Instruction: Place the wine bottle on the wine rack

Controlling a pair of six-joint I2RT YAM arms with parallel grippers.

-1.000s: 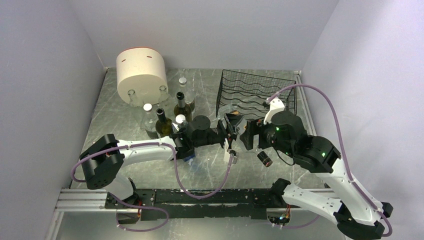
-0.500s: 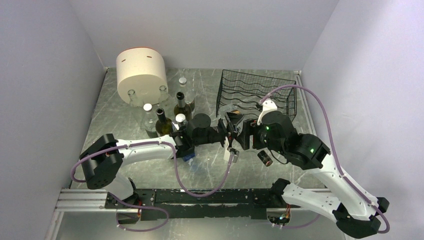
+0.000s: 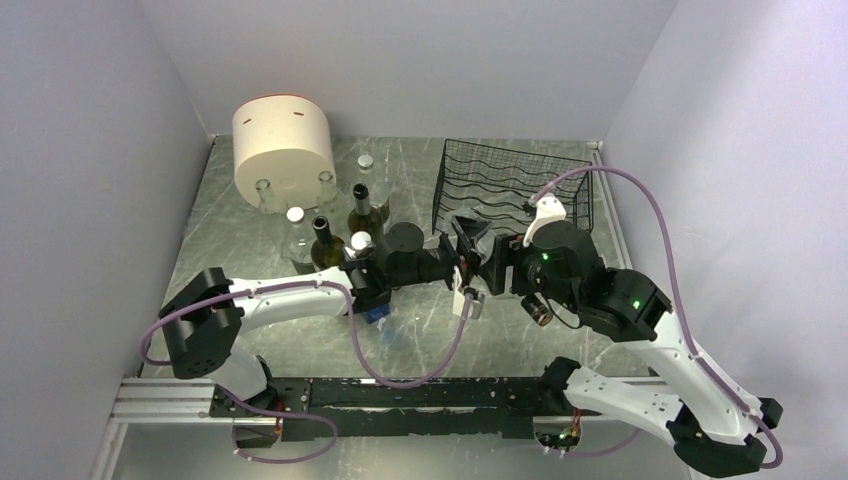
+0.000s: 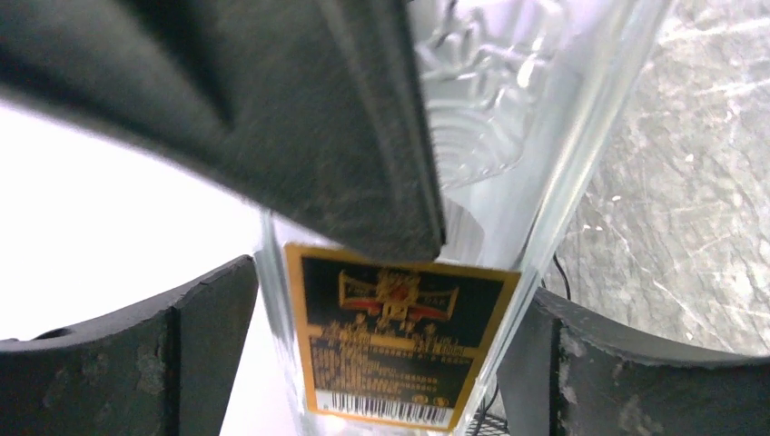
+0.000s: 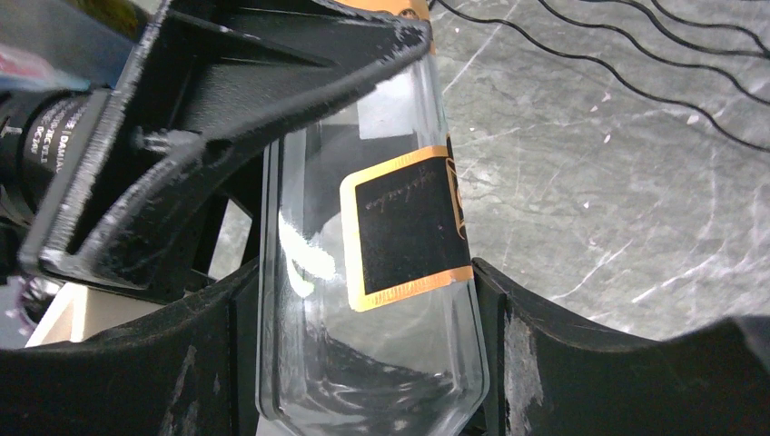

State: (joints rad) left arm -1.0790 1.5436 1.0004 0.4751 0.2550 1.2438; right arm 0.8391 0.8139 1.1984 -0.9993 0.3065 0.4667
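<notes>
While both arms meet over the middle of the bench (image 3: 420,165), the wine bottle (image 5: 372,272), clear glass with a black, gold-edged label, sits between the fingers of both tools. The right tool (image 5: 363,272) is clenched on it: in the right wrist view both dark fingers press against the glass sides. The left tool (image 4: 395,282) is released, its fingers standing to either side of the labelled part with a slim gap on each side. One finger of the right tool crosses over the bottle in the left wrist view. The bottle is held up off the bench, just in front of the near left corner of the wine rack (image 3: 515,185), not on it. The rack's wavy black wires show beyond the glass in the right wrist view. A cream cylindrical container (image 3: 283,145) and a cluster of upright bottles (image 3: 335,225) stand at the back left of the bench
</notes>
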